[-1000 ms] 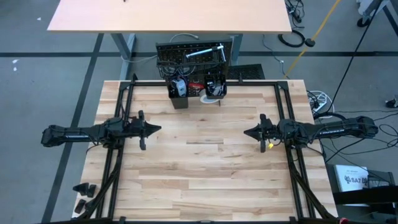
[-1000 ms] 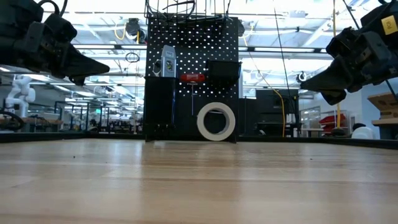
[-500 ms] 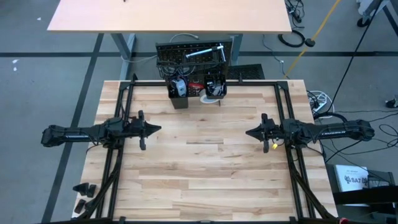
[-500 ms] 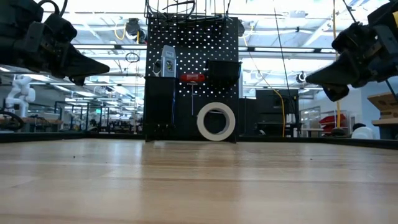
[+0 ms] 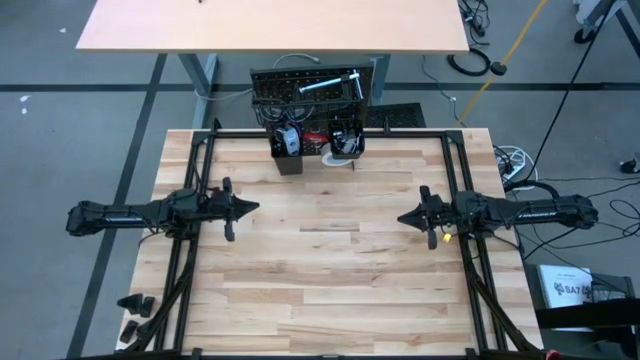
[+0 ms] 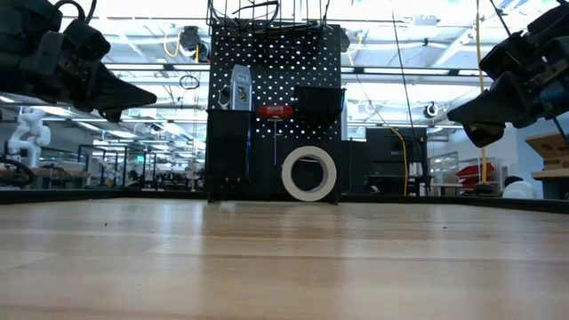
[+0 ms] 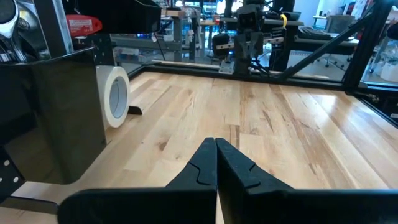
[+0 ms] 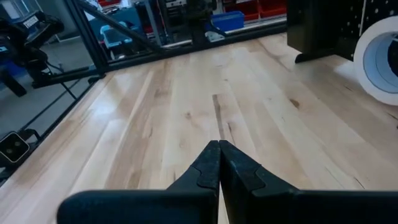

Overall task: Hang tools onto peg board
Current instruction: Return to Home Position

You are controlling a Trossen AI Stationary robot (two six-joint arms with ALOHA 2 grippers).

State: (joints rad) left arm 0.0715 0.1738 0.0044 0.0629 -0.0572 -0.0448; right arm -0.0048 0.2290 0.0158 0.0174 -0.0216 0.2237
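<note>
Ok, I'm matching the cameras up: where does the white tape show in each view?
High view: tape at the peg board's foot, upper middle of the picture.
Low view: centre, low on the peg board.
Left wrist view: beyond the left claw, beside a black bin.
Right wrist view: beyond the right claw, cut by the picture's edge.
Shared landmark: the peg board, right by the tape.

Both arms stretched level above the table [image 5: 320, 290], pointing inward at each other. The left gripper [image 5: 250, 207] hovered over its left side and the right gripper [image 5: 404, 216] over its right, each with fingers pressed together.
</note>
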